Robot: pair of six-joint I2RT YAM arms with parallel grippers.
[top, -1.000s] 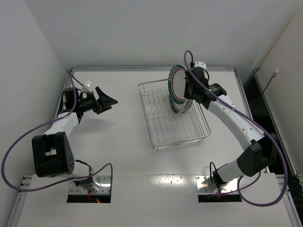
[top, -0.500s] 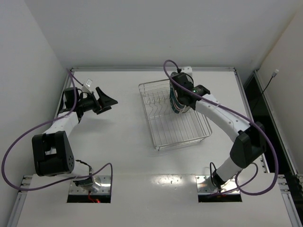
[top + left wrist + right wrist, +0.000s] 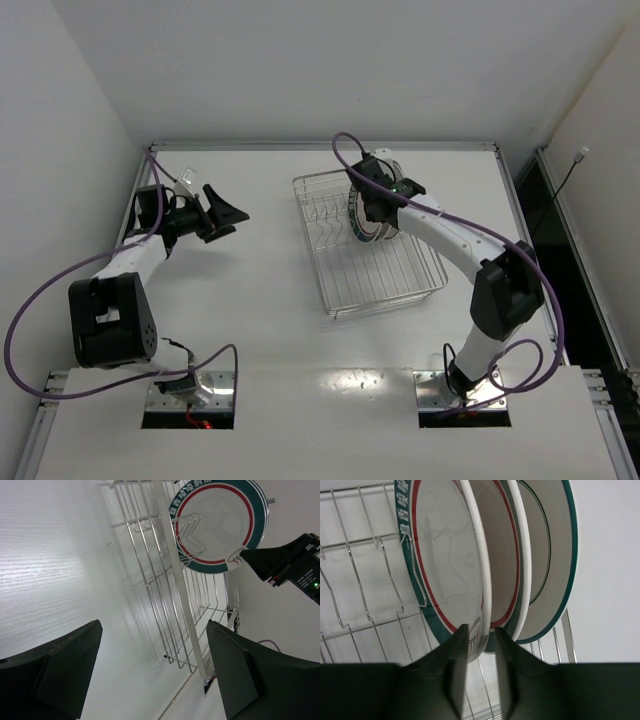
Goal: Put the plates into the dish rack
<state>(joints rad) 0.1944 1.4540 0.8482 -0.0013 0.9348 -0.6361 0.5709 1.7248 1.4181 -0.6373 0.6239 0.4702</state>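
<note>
Several plates (image 3: 445, 565) stand on edge in the far half of the dish rack (image 3: 385, 285), packed close one behind the other. The front plate (image 3: 217, 527), which faces the left arm, is white with a dark green rim and a thin red ring. The back plate (image 3: 547, 555) carries a teal rim. The right gripper (image 3: 481, 632) reaches down over them, with one finger on each side of a white plate edge. Whether the fingers press this edge or stand just free of it, I cannot tell. The left gripper (image 3: 225, 208) hangs well apart from the rack, above the white table (image 3: 260, 300) at the far left, its jaws spread wide and holding nothing.
</note>
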